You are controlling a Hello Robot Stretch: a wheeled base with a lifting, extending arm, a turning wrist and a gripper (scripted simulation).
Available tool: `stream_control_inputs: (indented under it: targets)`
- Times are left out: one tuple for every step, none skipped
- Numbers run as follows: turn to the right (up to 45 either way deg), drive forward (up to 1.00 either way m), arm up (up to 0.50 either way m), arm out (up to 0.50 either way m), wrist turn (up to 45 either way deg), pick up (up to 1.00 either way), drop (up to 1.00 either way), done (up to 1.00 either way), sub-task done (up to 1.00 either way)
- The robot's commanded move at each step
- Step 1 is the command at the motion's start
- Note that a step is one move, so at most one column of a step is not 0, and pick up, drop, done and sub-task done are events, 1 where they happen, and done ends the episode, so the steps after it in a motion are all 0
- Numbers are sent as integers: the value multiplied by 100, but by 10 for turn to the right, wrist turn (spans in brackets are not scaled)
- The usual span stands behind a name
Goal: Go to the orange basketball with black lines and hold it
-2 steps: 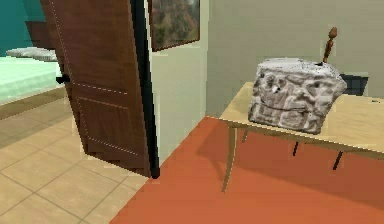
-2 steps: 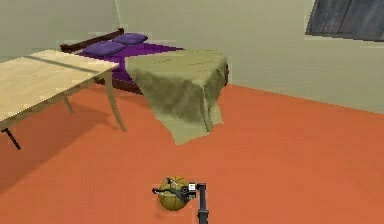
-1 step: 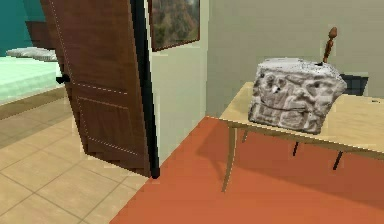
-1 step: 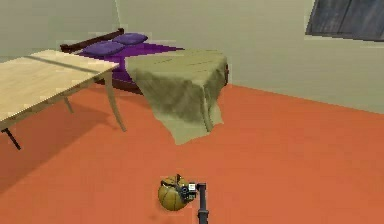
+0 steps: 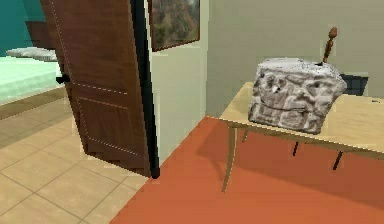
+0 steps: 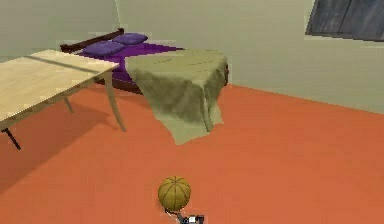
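My claw (image 6: 181, 213) is at the near edge, the orange basketball (image 6: 174, 190) right there, the bed (image 6: 180, 78) far behind. Gripping anything? I cannot tell.

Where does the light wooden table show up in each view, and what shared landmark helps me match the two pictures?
Forward view: the table stands at the right, carrying a carved grey block.
Arm side view: the table is at the left edge, near the bed.
Shared landmark: the orange floor beneath it.
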Motion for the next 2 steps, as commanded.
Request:
stream_control_inputs:
  targets:
    - [0,0,0,0,0,100,0,0,0]
    - [0,0,10,0,0,0,0,0,0]
